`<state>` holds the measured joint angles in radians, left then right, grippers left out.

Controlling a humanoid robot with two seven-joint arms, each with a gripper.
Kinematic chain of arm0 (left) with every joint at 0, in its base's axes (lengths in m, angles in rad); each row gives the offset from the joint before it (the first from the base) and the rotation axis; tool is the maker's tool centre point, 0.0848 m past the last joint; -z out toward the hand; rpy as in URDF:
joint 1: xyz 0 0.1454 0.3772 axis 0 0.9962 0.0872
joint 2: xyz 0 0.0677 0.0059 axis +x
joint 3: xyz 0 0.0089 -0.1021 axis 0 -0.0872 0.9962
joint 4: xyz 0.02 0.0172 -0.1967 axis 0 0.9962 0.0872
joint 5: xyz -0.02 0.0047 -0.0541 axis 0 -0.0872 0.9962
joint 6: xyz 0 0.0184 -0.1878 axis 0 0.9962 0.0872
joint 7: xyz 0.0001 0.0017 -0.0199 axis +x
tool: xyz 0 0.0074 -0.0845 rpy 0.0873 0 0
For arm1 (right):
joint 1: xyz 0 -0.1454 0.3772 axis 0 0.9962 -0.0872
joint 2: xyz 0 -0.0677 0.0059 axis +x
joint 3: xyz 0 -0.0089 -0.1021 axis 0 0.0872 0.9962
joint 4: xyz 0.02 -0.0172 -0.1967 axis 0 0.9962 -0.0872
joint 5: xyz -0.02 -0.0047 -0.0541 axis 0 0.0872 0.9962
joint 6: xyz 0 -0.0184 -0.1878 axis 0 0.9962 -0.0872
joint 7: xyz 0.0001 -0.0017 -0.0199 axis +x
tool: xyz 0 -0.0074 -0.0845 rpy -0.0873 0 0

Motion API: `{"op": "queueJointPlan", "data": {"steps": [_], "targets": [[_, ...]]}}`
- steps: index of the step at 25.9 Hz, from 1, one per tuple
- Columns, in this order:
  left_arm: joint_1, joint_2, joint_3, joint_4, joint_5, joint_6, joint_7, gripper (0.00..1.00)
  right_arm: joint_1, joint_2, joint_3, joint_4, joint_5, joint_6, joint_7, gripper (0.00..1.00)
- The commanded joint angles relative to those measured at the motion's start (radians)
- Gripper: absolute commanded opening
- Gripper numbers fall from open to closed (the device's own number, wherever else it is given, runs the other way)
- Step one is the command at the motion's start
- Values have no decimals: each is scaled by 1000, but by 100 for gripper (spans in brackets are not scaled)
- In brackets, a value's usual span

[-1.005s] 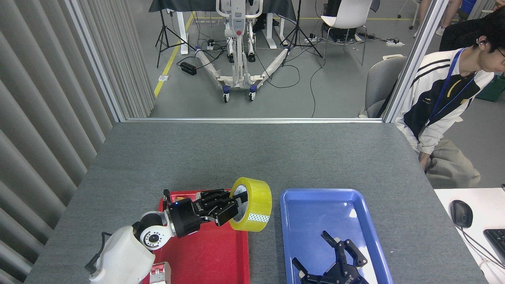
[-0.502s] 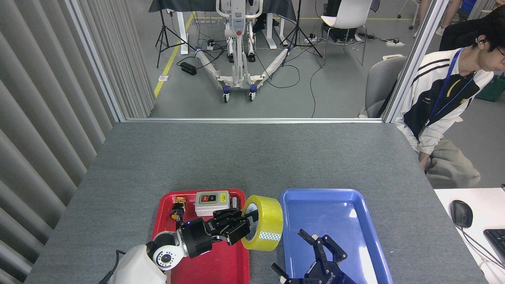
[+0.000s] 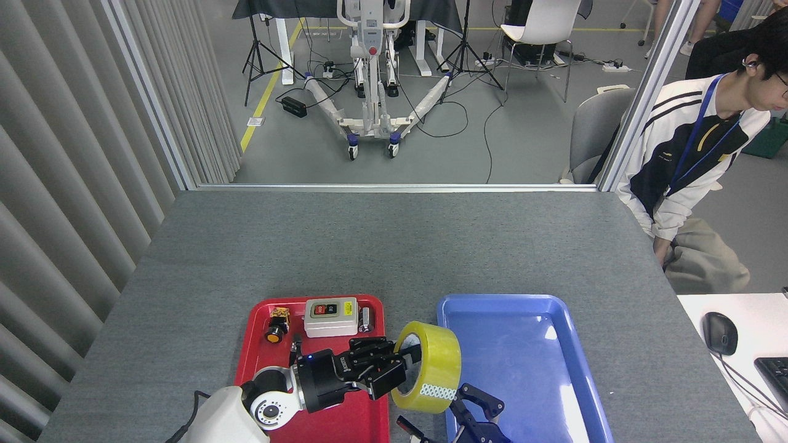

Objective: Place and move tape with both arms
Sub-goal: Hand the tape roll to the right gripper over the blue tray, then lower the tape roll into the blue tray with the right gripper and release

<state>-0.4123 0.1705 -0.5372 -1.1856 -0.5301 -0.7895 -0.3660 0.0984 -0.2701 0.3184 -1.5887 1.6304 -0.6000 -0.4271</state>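
**Tape held between two trays**

The left gripper (image 3: pixel 394 369) is closed on the tape (image 3: pixel 431 366), one finger through its core, holding the roll on edge over the gap between the red tray (image 3: pixel 252 363) and the blue tray (image 3: pixel 523 369). The red tray holds a white switch box (image 3: pixel 331 317), a small orange-capped part (image 3: pixel 275 329) and a small metal piece (image 3: pixel 365 318). The right gripper (image 3: pixel 468 415) sits at the blue tray's near left corner, fingers spread and empty.

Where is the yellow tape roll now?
Low centre of the head view: the tape is held by the left end effector, between the red tray and blue tray.
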Motion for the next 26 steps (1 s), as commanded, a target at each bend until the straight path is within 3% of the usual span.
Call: {"op": "queueJointPlan", "data": {"steps": [1,2,3,4,5,11,14,17,19,21,23,26], "targets": [[0,3,-9,-14,-1,4,15,33,7,-1,2,3,16,-6,-1,0],[0,3,-10,-14,-1,4,15,62,6,-3,1,3,16,-6,-1,0],[0,3,-10,-14,-1,4,15,80,6,-3,1,3,16,-3,-2,0],[0,4,-10,-14,-1,4,15,91,6,-4,-1,3,16,0,-4,0],[0,6,-10,-14,-1,4,16,95,6,-4,-2,3,16,3,-10,0],[-7,9,17,-3,2,4,19,98,12,-6,-62,3,14,25,-41,0],[4,6,160,0,-7,4,19,99,10,-18,-150,-1,13,39,-38,0],[27,0,344,35,-30,4,21,99,6,-32,-209,-16,2,86,40,0],[43,-2,477,37,-122,4,50,99,4,-35,-236,-34,-3,97,174,0],[63,1,585,34,-304,4,134,99,-9,-34,-245,-57,-9,103,444,0],[69,3,626,34,-499,4,213,99,-43,-28,-243,-83,-40,131,735,0],[105,3,628,1,-705,142,318,99,-91,-15,-232,-100,-139,180,1059,0]]}}
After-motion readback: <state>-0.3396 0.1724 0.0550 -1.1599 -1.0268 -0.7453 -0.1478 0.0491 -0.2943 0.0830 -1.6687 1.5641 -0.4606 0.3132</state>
